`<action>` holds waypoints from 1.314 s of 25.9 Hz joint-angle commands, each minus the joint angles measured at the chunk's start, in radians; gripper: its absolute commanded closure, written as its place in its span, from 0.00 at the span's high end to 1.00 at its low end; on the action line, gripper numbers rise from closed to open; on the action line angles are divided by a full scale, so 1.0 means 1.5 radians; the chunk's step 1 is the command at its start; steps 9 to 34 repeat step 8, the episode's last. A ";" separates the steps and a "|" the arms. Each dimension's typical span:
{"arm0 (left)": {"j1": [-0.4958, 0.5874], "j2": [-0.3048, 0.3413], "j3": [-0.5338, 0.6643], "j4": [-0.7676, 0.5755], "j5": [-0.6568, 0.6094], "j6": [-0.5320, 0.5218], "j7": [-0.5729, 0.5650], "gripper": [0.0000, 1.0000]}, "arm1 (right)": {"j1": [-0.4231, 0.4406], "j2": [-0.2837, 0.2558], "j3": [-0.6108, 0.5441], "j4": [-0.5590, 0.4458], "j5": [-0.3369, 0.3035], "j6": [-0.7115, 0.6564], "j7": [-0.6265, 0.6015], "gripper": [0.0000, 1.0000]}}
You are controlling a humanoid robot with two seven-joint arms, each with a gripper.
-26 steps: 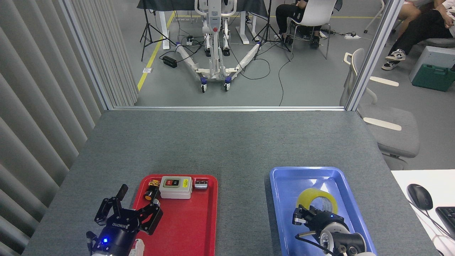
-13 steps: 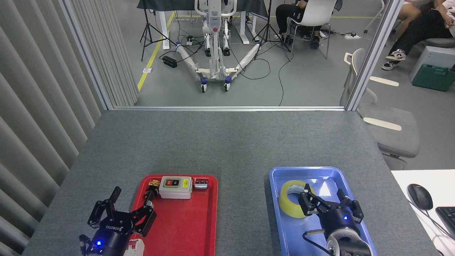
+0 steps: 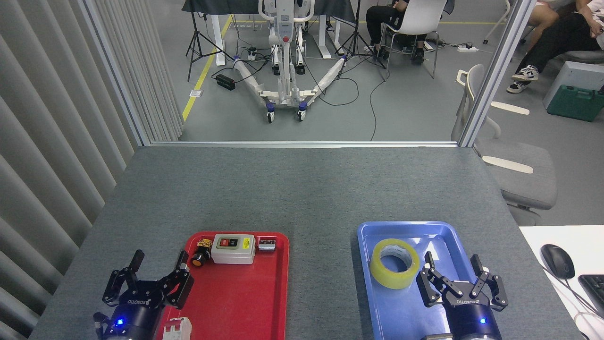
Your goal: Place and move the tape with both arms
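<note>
- Tape [image 3: 394, 263] lies flat, hole upward, in the blue tray [image 3: 373, 302], toward the tray's far left part and close to its left wall; nothing is touching it.
- Right gripper [image 3: 454, 271] hangs over the same tray, just beside the roll on its near right, with its fingers spread apart and empty.
- Left gripper [image 3: 159, 267] hovers well to the left of the blue tray, above the near left edge of the red tray [image 3: 245, 302], also spread wide and holding nothing.
- Red tray, left of the blue one, carries a grey switch box [image 3: 233, 249], a small black and yellow part [image 3: 201, 254] at the box's left, and a small dark and silver item [image 3: 266, 244] at its right; a white piece [image 3: 175, 327] sits at its near edge.
- Judging by the layout, a placing step looks done: the roll rests in a tray and is released. What remains is likely a transfer, perhaps across to the left arm's side, but the goal spot is not shown.
- Hard to tell: both arms are cut off by the lower edge, so only the grippers and wrists show. The white piece is partly cropped and I cannot name it. The small parts are too small to identify, and the roll's underside is hidden.
</note>
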 commanded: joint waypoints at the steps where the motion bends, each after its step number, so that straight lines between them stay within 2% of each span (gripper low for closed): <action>1: -0.003 -0.003 0.012 0.004 -0.004 0.008 0.003 1.00 | 0.002 0.004 0.004 0.000 -0.003 0.000 0.004 1.00; 8: -0.044 0.001 0.018 0.007 0.005 0.014 -0.004 1.00 | 0.005 -0.002 0.007 0.000 -0.003 -0.007 0.004 1.00; 34: -0.044 0.001 0.018 0.007 0.005 0.014 -0.004 1.00 | 0.005 -0.002 0.007 0.000 -0.003 -0.007 0.004 1.00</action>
